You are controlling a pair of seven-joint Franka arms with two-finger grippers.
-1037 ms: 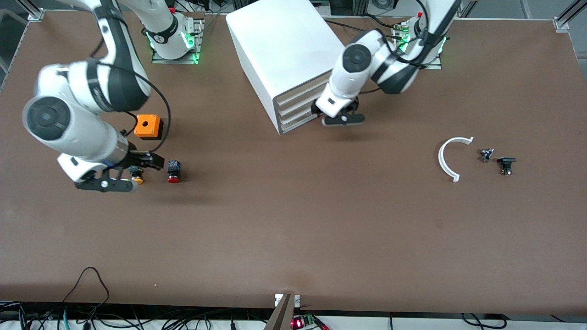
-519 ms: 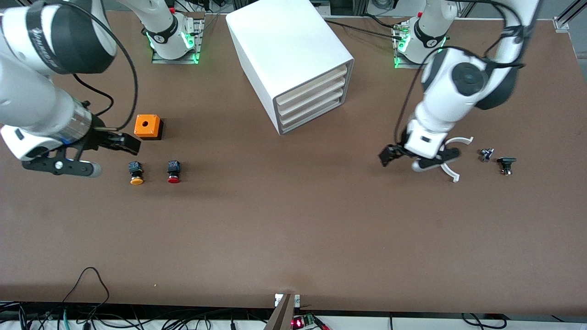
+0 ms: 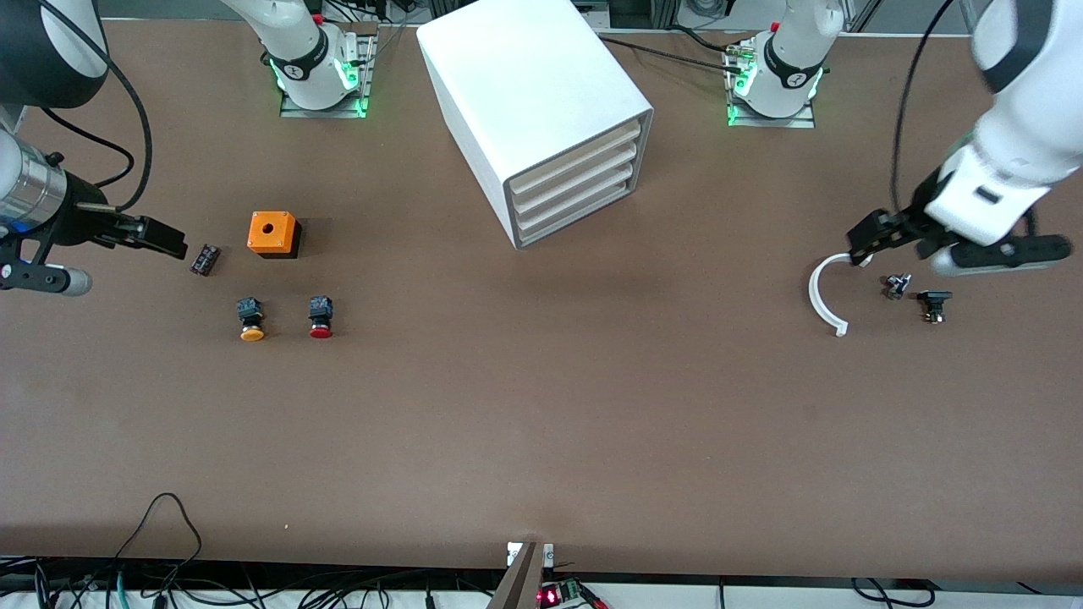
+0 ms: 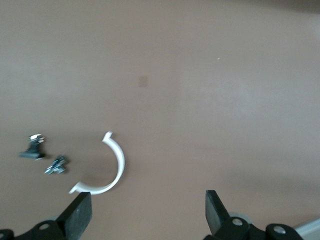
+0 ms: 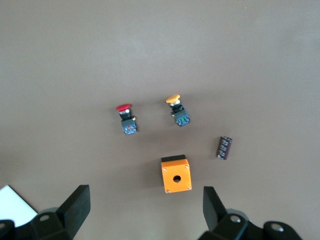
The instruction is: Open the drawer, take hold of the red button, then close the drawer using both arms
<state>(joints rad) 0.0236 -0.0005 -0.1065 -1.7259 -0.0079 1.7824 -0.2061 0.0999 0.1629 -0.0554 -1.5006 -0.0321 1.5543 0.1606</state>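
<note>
I see the cabinet [image 3: 541, 110] mid-table with 4 drawers shut — the button [image 3: 320, 316] nearer the camera toward the right arm's end, beside its twin [image 3: 251, 319], the box [image 3: 272, 233] farther back.

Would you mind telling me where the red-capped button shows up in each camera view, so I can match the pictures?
Front view: the red-capped button lies on the table, nearer the camera than the orange box, beside the orange-capped button.
Left wrist view: not in it.
Right wrist view: it appears at, again beside the orange-capped button.
Shared landmark: the orange box, seen in the front and right wrist views.
</note>
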